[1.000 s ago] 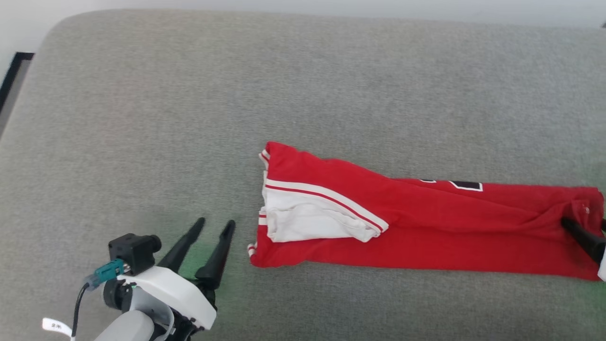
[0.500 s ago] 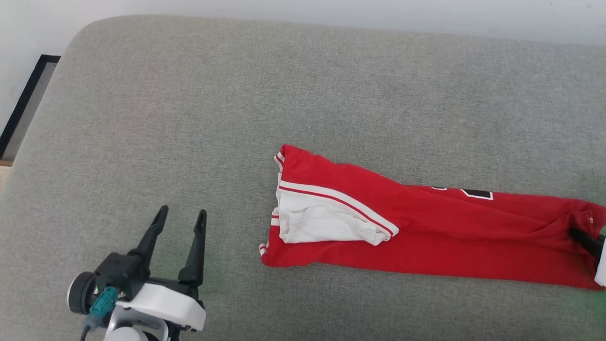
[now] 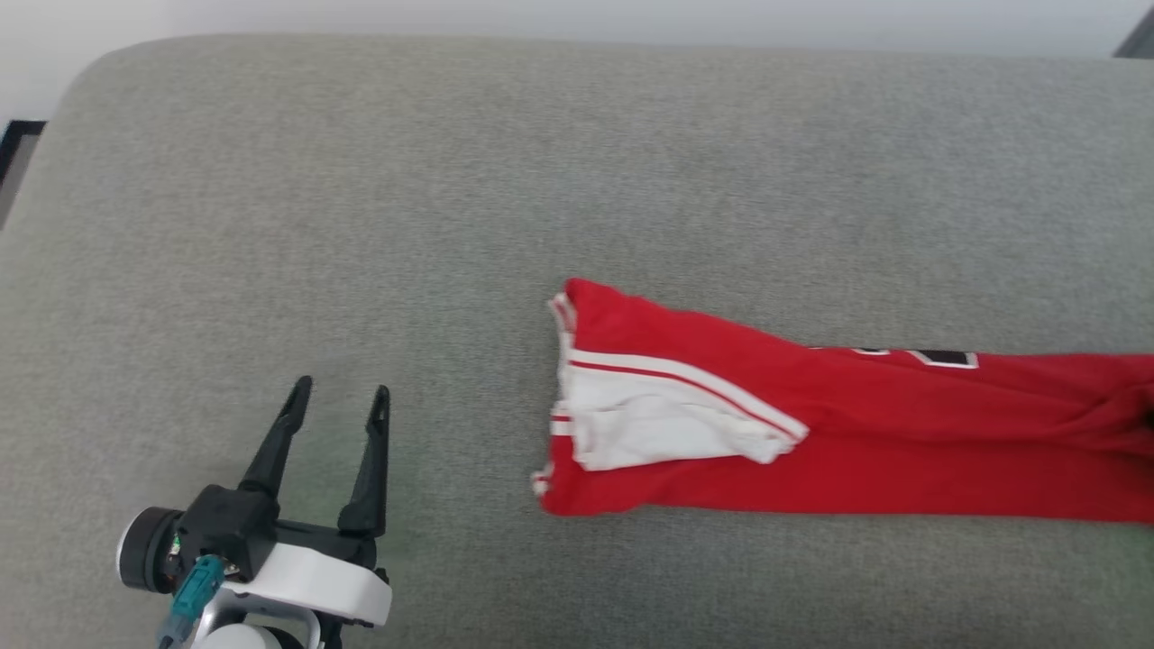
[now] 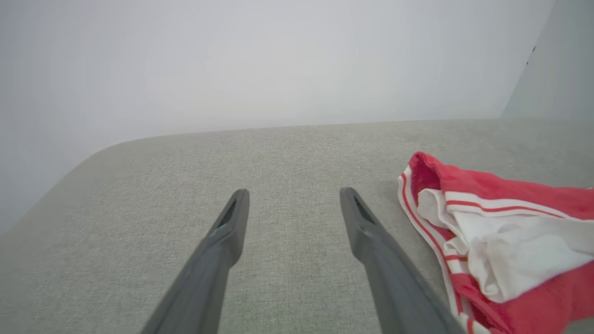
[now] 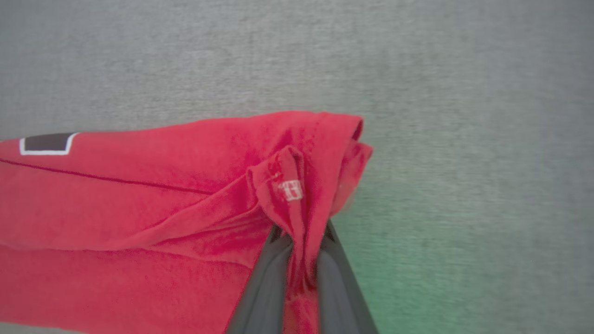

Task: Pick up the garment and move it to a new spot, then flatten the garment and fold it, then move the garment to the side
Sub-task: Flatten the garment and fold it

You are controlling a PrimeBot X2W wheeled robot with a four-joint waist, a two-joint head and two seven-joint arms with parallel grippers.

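Observation:
The garment (image 3: 856, 442), a red jersey with a white sleeve panel and white stripes, lies folded into a long strip across the grey cushion (image 3: 505, 180), running off the right edge of the head view. My left gripper (image 3: 338, 406) stands open at the lower left, well clear of the garment's left end (image 4: 487, 241). In the right wrist view my right gripper (image 5: 299, 232) is shut on a bunched fold at the garment's right end (image 5: 287, 185), with red cloth pinched between the two fingers.
The cushion's rounded left edge (image 3: 36, 153) drops off near a dark frame (image 3: 13, 144). A pale wall (image 4: 278, 60) rises behind the cushion. Bare grey fabric stretches ahead of my left gripper.
My right gripper has shut on the garment's right end. It has pulled the garment further right across the cushion. My left gripper has risen a little.

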